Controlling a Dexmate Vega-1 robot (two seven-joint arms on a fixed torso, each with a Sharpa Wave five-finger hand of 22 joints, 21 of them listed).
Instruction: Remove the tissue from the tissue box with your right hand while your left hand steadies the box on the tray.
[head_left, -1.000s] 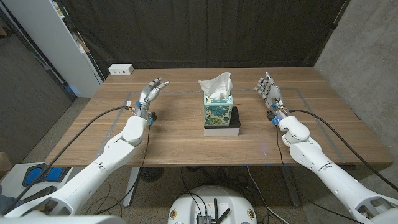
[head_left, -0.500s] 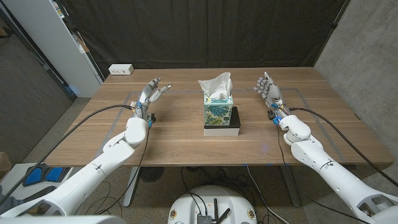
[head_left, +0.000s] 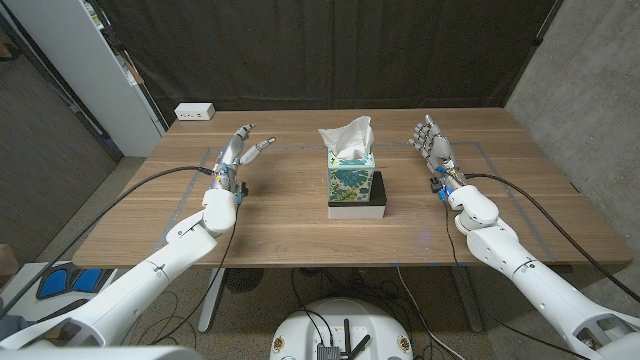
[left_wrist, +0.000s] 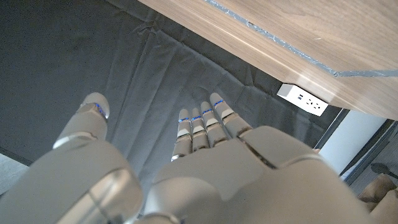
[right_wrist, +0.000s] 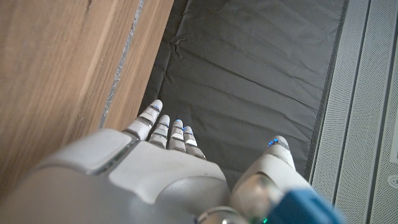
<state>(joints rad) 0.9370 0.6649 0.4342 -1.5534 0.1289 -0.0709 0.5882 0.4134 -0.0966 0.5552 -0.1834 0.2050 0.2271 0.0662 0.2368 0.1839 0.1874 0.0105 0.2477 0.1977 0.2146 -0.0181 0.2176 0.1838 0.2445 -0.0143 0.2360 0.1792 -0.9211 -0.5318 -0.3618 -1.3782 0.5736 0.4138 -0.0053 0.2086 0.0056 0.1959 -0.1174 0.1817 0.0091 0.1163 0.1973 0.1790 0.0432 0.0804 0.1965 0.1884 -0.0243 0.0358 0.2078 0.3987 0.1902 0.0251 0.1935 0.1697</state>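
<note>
Head view: nothing was done yet. The box (head_left: 352, 174) sat mid-desk on its tray (head_left: 359, 208), tissue (head_left: 347, 134) poking out. The left hand (head_left: 241, 153) and right hand (head_left: 432, 145) hung well to either side, fingers spread, empty. Wrist views: same, fingers apart, holding nothing.
</note>
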